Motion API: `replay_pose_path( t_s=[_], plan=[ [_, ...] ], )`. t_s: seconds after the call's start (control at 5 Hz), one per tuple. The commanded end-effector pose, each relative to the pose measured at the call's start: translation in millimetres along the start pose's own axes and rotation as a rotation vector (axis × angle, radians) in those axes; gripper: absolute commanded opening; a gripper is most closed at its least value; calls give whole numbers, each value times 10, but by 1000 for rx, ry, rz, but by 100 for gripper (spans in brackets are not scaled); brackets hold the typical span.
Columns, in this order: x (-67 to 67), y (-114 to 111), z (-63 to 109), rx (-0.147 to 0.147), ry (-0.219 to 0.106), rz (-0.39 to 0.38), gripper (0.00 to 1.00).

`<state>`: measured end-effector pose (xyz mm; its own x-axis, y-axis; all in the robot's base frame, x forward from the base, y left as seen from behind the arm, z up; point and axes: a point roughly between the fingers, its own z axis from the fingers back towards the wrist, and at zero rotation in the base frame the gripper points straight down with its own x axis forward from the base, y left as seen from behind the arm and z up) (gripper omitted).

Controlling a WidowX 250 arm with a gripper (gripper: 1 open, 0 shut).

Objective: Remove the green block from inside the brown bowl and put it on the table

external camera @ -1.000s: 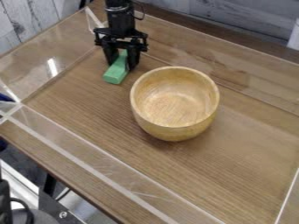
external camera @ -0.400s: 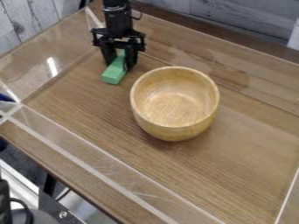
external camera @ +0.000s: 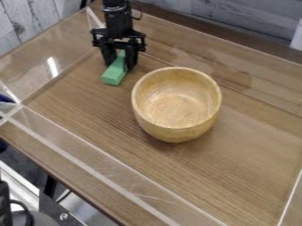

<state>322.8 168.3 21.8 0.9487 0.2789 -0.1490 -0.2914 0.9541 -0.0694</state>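
Observation:
The green block (external camera: 115,72) is outside the brown bowl (external camera: 175,131), just off its far left side. The block leans, with its lower end at or just above the table (external camera: 88,124); I cannot tell whether it touches. My black gripper (external camera: 120,60) comes down from above and is shut on the block's upper end, one finger on each side. The bowl stands upright in the middle of the table, and nothing shows inside it.
Low clear acrylic walls (external camera: 35,53) border the tabletop on the left, front and back. Bare wood lies left of and in front of the bowl. The table's near edge and some dark hardware (external camera: 24,207) show at the bottom left.
The gripper with the green block has shifted slightly to the left. The bowl has not moved.

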Motion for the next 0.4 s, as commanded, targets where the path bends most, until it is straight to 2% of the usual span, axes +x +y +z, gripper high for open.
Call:
replay_pose_path(
  t_s=[0.0,0.2],
  plan=[
    [-14,104,144,7,-35,25,0],
    [-19,110,138,7,-32,28,0]
  ],
)
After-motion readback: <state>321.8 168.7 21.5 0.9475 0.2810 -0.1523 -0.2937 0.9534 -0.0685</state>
